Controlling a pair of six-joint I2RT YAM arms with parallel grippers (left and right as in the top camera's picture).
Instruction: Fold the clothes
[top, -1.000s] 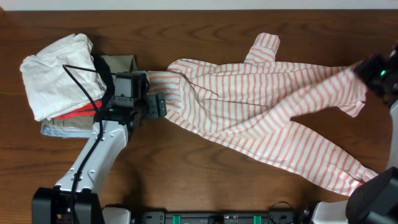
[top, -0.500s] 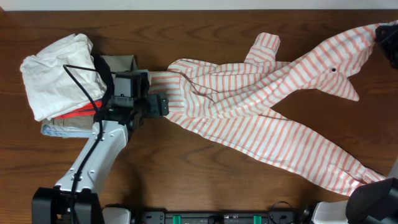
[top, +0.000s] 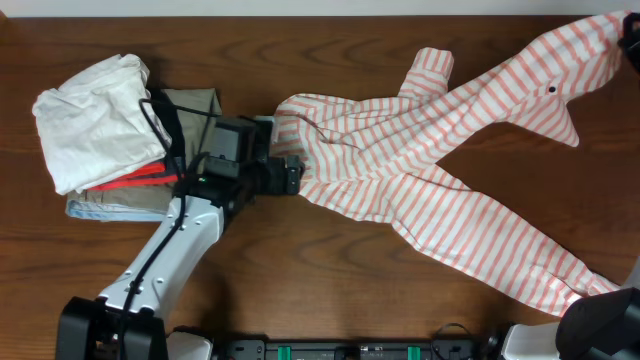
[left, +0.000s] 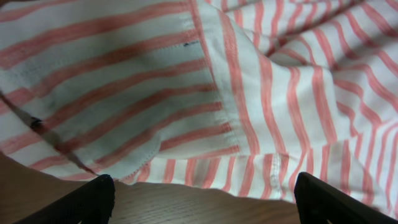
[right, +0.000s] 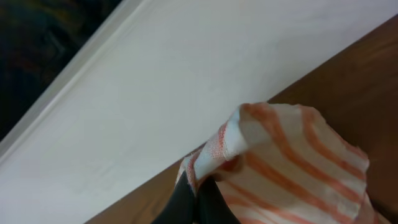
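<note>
The clothes, a coral-and-white striped shirt (top: 420, 170), lie stretched across the table from the middle to the right edge. One corner is lifted to the far right, where my right gripper (top: 630, 35) is shut on it. In the right wrist view the dark fingers (right: 200, 190) pinch a folded edge of the shirt (right: 292, 155). My left gripper (top: 296, 178) is at the shirt's left end. In the left wrist view it (left: 208, 202) stands open over bare wood, just short of the shirt's hem (left: 249, 93), with nothing between its fingers.
A pile of other garments sits at the left: a white one (top: 95, 115) on top, olive-khaki (top: 190, 100), red (top: 135, 178) and pale blue (top: 100, 208) beneath. The wooden table (top: 300, 260) ends at a white surface (right: 186, 74) behind my right gripper.
My right gripper has carried the shirt's corner up toward the far right corner, dragging the shirt rightward. My left arm has followed to the right, staying open at the shirt's left end.
</note>
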